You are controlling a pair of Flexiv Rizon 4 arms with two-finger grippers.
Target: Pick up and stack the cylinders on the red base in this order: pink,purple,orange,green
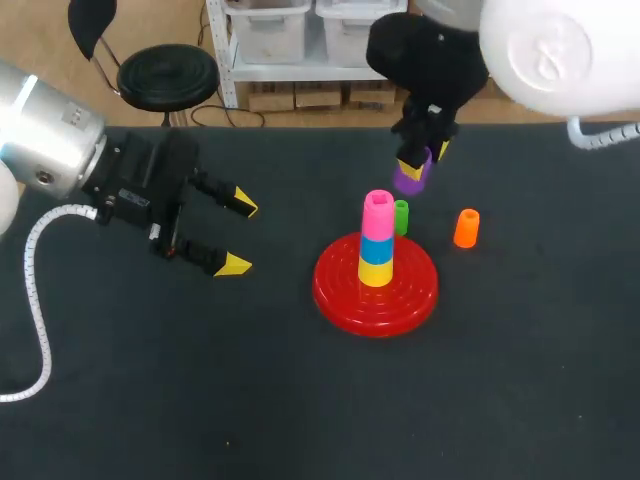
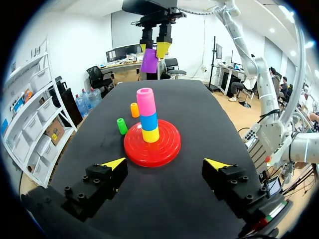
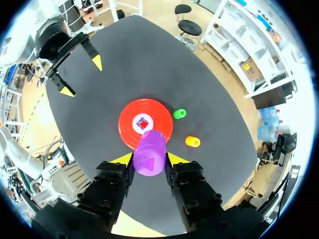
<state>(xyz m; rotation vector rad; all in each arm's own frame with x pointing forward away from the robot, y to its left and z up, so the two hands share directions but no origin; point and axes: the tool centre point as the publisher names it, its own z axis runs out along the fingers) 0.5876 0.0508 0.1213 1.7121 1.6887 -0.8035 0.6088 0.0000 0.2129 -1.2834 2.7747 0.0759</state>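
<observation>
The dark table (image 1: 520, 400) carries everything. My left arm (image 1: 50, 140) comes in from its own side and my right arm (image 1: 560, 50) from the far right corner. The red base (image 1: 335, 290) lies flat near the table's middle. My left hand (image 1: 240, 236) hangs well to the left of the base, its two fingers spread wide apart with nothing between them, the yellow tips pointing toward the base. My right hand (image 3: 149, 160) is beyond the base, clamped from both sides on the purple cylinder (image 1: 411, 175). That cylinder is held up off the table, close to the top of the stack but not touching it (from the right wrist it sits over the near rim of the base, not over the centre). On the base's centre stands a stack of three: a yellow cylinder (image 1: 376, 272) at the bottom, a blue cylinder (image 1: 377, 250) on it, and the pink cylinder (image 1: 378, 215) on top, upright with its open end up. The orange cylinder (image 1: 466, 228) stands on the table to the right of the base, apart from it. The green cylinder (image 1: 401, 217) stands just beside the base's far rim, between the stack and the orange one.
</observation>
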